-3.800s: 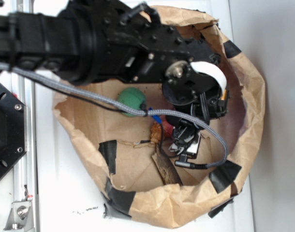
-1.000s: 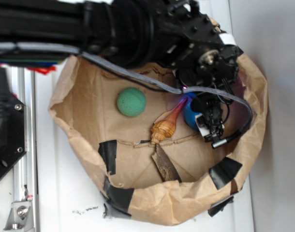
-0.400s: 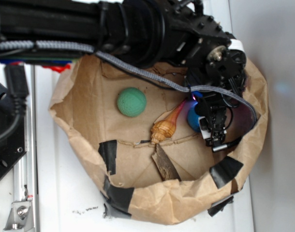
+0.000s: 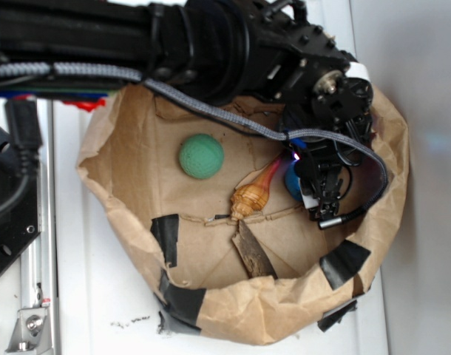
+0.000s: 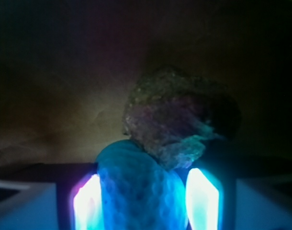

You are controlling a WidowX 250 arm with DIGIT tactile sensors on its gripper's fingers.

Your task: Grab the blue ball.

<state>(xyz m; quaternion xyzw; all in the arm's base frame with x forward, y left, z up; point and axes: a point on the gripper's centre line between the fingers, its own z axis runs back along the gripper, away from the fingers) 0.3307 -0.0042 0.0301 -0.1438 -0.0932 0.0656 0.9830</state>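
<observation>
Gripper (image 4: 308,185) pinches the blue ball (image 5: 139,189) between its two glowing pads (image 5: 87,203) (ball mostly hidden in the exterior view). Location: right side of the paper bag (image 4: 233,314), well below its rim. Seashell (image 4: 251,197) lies just beside; green ball (image 4: 201,156) well apart.

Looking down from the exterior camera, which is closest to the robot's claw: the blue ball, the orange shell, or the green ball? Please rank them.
From the gripper:
1. Blue ball, right at the fingers.
2. Orange shell, just left of it.
3. Green ball, farthest, upper left in the paper bag.
</observation>
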